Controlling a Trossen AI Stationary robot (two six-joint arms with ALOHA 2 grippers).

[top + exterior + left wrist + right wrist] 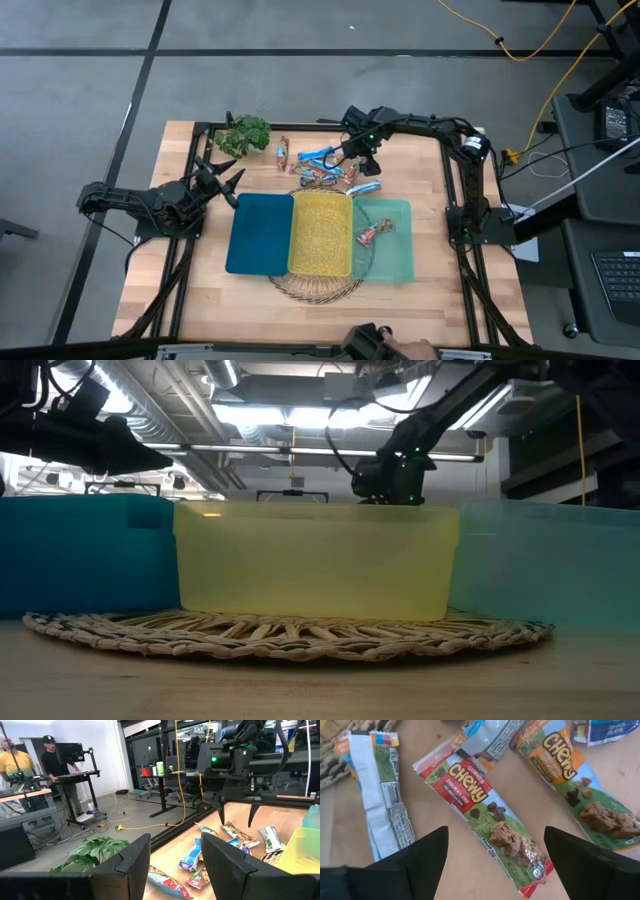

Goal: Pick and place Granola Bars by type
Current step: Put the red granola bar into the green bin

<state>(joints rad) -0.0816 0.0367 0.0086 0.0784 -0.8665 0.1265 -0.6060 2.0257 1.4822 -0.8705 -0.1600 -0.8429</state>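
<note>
- The Granola Bars [325, 170] lie mostly unsorted in a loose cluster on the wooden table [180, 270], behind the three bins.
- Sorted so far: one red-wrapped bar [371, 235] in the pale green bin [398, 268]; the yellow bin [320, 262] and the blue bin [258, 255] look empty, so the job appears barely begun.
- Count from above: roughly six or seven bars in the cluster, blue-white and red-orange mixed; overlaps prevent an exact figure.
- The right gripper [495, 855] hovers with fingers spread over a red Quaker Chewy chocolate chip bar [492, 822], gripping nothing.
- The left gripper [226, 180] waits beside the green plant [243, 135], fingers apart, empty.
</note>
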